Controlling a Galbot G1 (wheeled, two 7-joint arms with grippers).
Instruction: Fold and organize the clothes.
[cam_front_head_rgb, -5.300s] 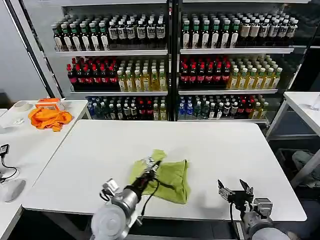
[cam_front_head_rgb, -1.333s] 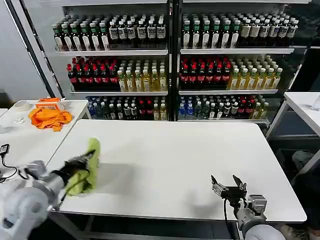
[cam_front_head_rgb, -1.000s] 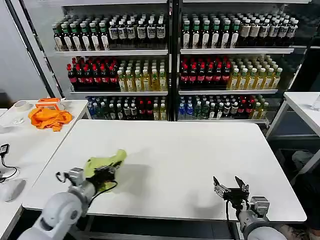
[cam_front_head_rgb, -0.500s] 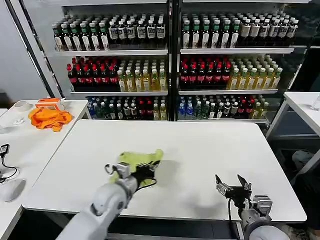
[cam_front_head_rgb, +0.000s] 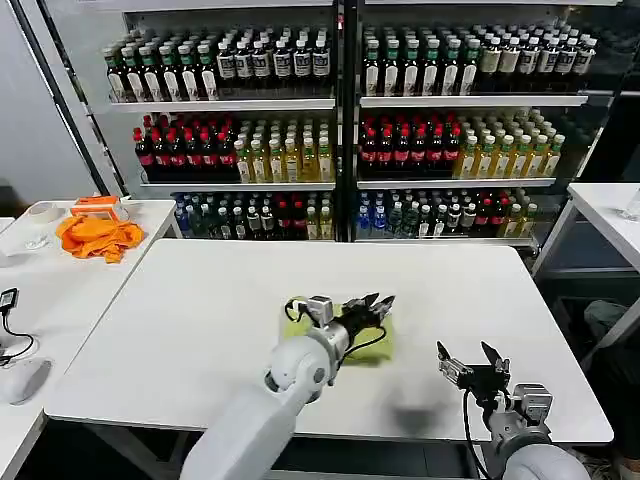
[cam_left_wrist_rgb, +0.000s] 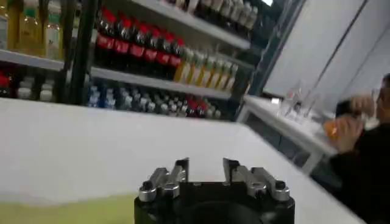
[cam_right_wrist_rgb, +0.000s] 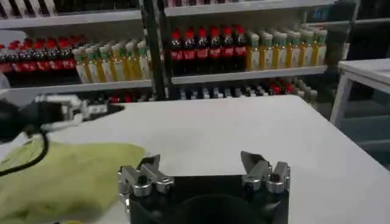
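Now left hand (cam_front_head_rgb: 378, 303) over T-shirt (cam_front_head_rgb: 385, 343)

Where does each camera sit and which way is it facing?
Head view: on the head, looking down at table and shelves; left gripper over the T-shirt, right gripper near the front edge.
Left wrist view: behind the left gripper, facing the shelves.
Right wrist view: behind the right gripper, facing the shelves.
All three share the T-shirt.
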